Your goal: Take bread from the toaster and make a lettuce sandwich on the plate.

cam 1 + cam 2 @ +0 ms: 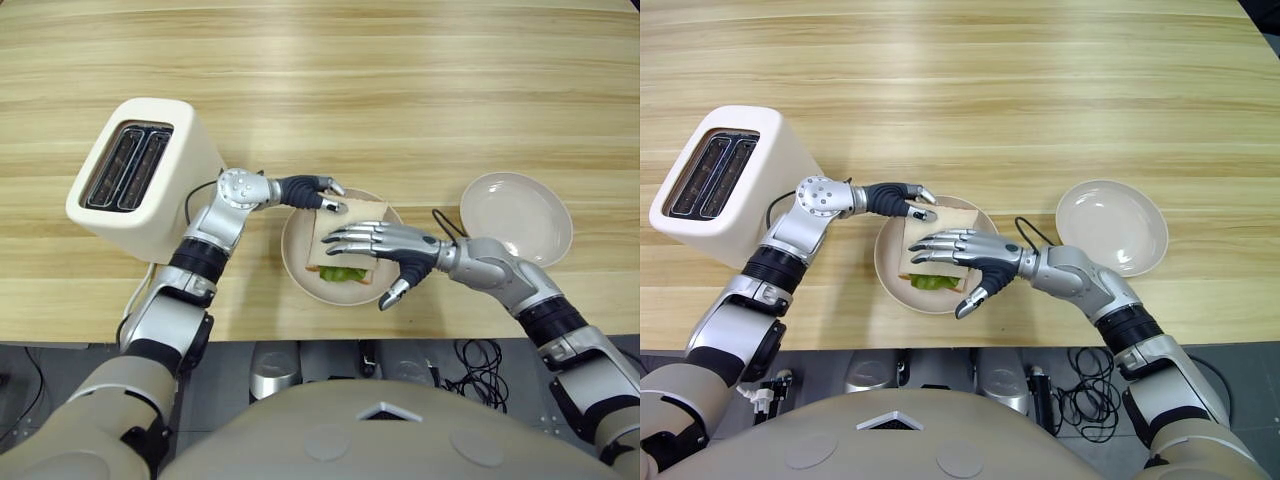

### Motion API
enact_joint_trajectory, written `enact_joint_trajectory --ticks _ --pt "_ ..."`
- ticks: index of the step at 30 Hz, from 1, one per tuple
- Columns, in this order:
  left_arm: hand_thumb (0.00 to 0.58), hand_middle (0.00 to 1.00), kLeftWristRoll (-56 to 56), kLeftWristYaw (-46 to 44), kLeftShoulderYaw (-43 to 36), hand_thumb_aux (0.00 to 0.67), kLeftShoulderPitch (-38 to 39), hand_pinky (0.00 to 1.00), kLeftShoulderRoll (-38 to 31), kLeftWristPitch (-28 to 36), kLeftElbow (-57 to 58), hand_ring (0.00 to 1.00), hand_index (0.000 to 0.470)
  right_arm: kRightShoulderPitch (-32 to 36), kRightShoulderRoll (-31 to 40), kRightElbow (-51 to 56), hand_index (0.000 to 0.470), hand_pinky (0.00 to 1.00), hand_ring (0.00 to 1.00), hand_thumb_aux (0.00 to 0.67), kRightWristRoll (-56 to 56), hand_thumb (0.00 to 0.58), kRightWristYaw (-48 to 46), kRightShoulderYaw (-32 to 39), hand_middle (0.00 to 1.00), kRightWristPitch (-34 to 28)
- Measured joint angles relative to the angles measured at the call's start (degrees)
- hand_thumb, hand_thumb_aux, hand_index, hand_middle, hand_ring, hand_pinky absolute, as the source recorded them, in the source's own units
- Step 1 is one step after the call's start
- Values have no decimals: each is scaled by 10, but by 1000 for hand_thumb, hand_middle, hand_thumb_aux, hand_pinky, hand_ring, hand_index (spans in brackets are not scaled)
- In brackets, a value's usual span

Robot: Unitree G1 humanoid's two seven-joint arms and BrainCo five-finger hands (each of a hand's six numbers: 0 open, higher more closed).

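A cream toaster [140, 180] stands at the left with both slots showing dark and no bread sticking out. On the beige plate [296, 262] lies a sandwich: a top bread slice [350, 225] over green lettuce [345, 273] and a lower slice. My left hand [312, 192] rests at the plate's upper left rim, fingers curled, its fingertips touching the top slice's corner. Over the sandwich my right hand [385, 250] hovers with fingers spread flat, holding nothing, and hides part of the bread.
A second, empty beige plate [516, 215] sits to the right. A black cable [445, 222] loops up from my right wrist between the two plates. The toaster's cord runs off the table's front edge at the left. Bare wooden tabletop extends behind.
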State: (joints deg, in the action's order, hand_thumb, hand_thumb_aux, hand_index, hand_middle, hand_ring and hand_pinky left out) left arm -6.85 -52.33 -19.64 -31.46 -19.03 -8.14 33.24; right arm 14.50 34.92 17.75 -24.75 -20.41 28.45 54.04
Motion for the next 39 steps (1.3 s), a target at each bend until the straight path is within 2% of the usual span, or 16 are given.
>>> enact_joint_trajectory --ticks 4,5,6,7,8,9,10,27,28,29,30,32,33,34,35,39 --pt "580 1000 -10 -1 -6 670 6 1000 0 1 12 1000 460 -14 -2 -16 0 0 0 0 33 0 -55 11 0 -35" --pt "564 1000 -15 0 -8 557 6 1000 0 1 17 1000 382 -15 -2 -20 0 0 0 0 36 0 -64 12 0 -43" --pt "40 1000 -22 5 -11 24 6 1000 0 -1 21 1000 16 -17 -2 -27 0 0 0 0 37 0 -74 12 0 -53" --pt "0 1000 -26 10 -13 0 6 1000 0 -5 21 1000 0 -17 -2 -28 0 0 0 0 39 0 -79 12 0 -59" --pt "0 255 -38 22 -17 0 3 255 0 -12 26 255 0 -18 -2 -30 0 0 0 0 41 0 -83 12 0 -64" --pt "0 255 -52 43 -24 0 -4 255 1 -24 38 255 0 -19 -1 -30 0 0 0 0 41 0 -88 11 0 -74" --pt "0 0 -67 65 -26 0 -13 0 2 -32 49 0 0 -19 -1 -31 0 0 0 0 41 0 -90 10 0 -81" --pt "0 0 -174 347 -18 0 -56 0 -14 -55 117 0 0 -22 -2 -28 0 0 0 0 10 0 -80 -2 0 -90" --pt "0 0 -174 355 -14 0 -49 0 -16 -55 108 0 0 -18 -6 -20 49 12 12 71 2 116 -68 -2 12 -89" --pt "0 0 -171 361 -4 0 -29 0 -20 -58 84 0 0 -12 -11 -10 171 369 369 250 -8 352 -50 -5 369 -86" --pt "0 0 -165 360 2 0 -6 0 -26 -65 57 0 0 -10 -13 -2 258 1000 1000 376 -13 468 -35 -11 1000 -84" --pt "0 0 -144 348 13 0 32 0 -28 -68 20 0 0 -8 -12 10 345 1000 1000 502 -12 543 -18 -27 1000 -81" --pt "304 0 -126 336 23 208 59 0 -29 -66 -12 0 143 -9 -12 10 460 1000 1000 670 9 580 -21 -34 1000 -82" --pt "458 698 -114 327 27 363 79 698 -32 -65 -39 698 249 -14 -11 7 460 1000 1000 670 38 580 -30 -41 1000 -85" --pt "501 1000 -102 317 33 423 102 1000 -37 -61 -71 1000 290 -23 -10 1 460 1000 1000 670 82 580 -50 -47 1000 -91" --pt "559 1000 -68 286 64 541 166 1000 -73 -49 -177 1000 372 -61 -10 -69 460 1000 1000 670 255 580 -133 -48 1000 -132"
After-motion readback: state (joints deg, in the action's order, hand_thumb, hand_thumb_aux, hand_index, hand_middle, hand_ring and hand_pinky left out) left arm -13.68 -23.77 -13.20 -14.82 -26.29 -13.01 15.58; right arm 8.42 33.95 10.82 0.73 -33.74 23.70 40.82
